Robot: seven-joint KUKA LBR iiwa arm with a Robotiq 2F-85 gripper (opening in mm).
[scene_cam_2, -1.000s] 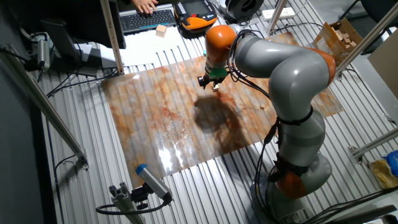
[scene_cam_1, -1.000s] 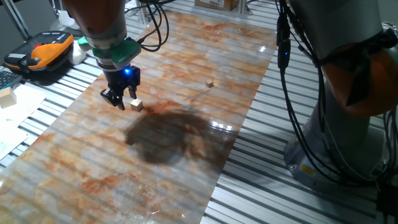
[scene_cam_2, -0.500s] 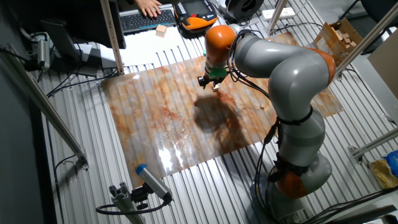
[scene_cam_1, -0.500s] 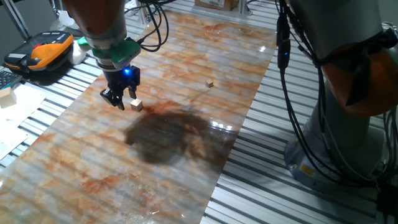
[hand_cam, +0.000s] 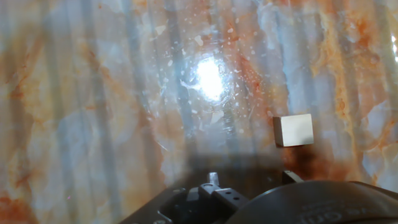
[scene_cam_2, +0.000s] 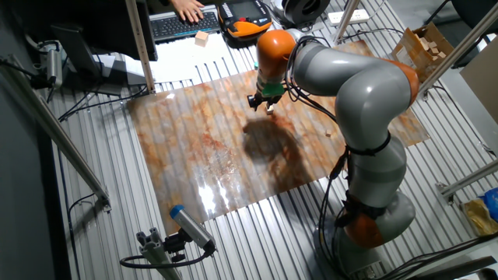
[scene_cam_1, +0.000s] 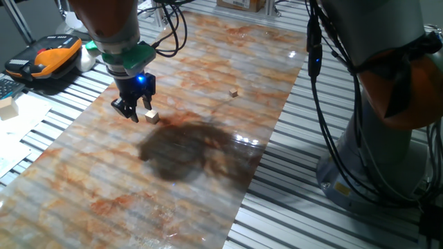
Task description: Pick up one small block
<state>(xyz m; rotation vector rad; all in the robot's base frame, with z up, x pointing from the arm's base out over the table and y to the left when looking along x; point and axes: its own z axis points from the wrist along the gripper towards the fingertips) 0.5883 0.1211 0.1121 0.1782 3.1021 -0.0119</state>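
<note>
One small block (scene_cam_1: 151,117) sat flat on the marbled sheet (scene_cam_1: 208,173) in one fixed view, just beside the gripper (scene_cam_1: 132,111), whose fingers were spread and empty, so the trick here was probably to slide over until the cube sat between the jaws before dropping. From the other fixed view the gripper (scene_cam_2: 261,102) hung low over the sheet's far part, and the block was small there but visible just beside the fingers. Hand view showed the block (hand_cam: 293,130) off to the right of centre, roughly square-on, and being a cube it had no real long axis.
</note>
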